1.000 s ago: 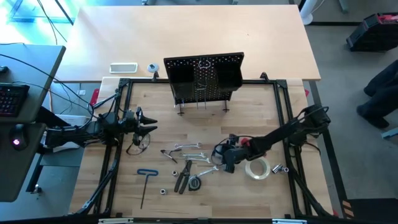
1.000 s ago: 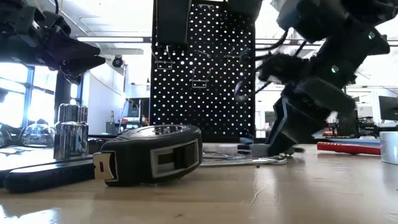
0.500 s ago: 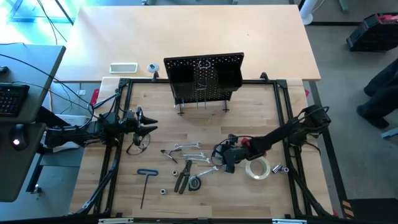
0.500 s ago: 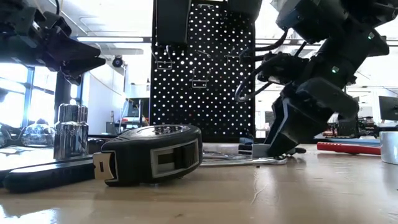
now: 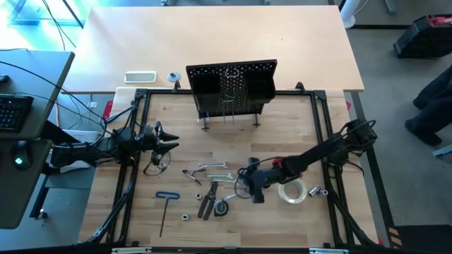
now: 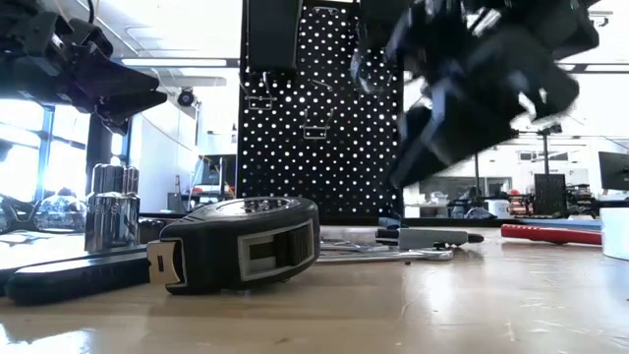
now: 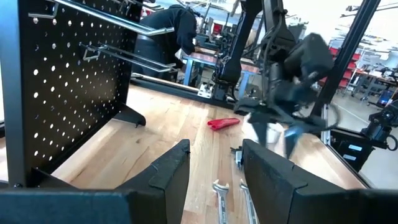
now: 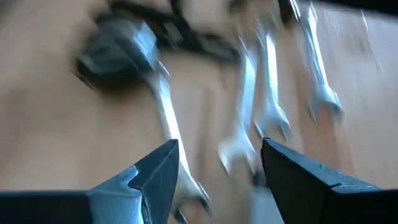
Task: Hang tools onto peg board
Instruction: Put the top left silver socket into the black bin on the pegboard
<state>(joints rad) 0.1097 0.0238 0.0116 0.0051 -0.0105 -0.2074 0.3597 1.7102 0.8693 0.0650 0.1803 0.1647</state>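
The black peg board (image 5: 232, 85) stands upright on thin legs at the table's far middle. Silver wrenches (image 5: 212, 169) lie flat on the wood before it, beside dark pliers (image 5: 207, 204), a tape measure (image 6: 241, 241) and a blue T-handle hex key (image 5: 165, 209). My right gripper (image 5: 246, 189) hovers open above the wrenches (image 8: 245, 112), slanting down, nothing between its fingers. My left gripper (image 5: 169, 144) waits open and level at the table's left, over the safety glasses (image 5: 158, 164). A clear tape roll (image 5: 292, 191) lies right of my right gripper.
A black metal frame (image 5: 321, 134) rims the wooden table. Small sockets (image 5: 185, 217) lie near the front, another (image 5: 316, 190) by the tape roll. A red-handled tool (image 7: 222, 122) lies under my right arm. A white slab (image 5: 140, 76) rests on the far desk.
My right gripper has risen from the table's surface and shifted a little toward the left and near edges, rolling as it went. It stays open and carries nothing. The tools lie where they were.
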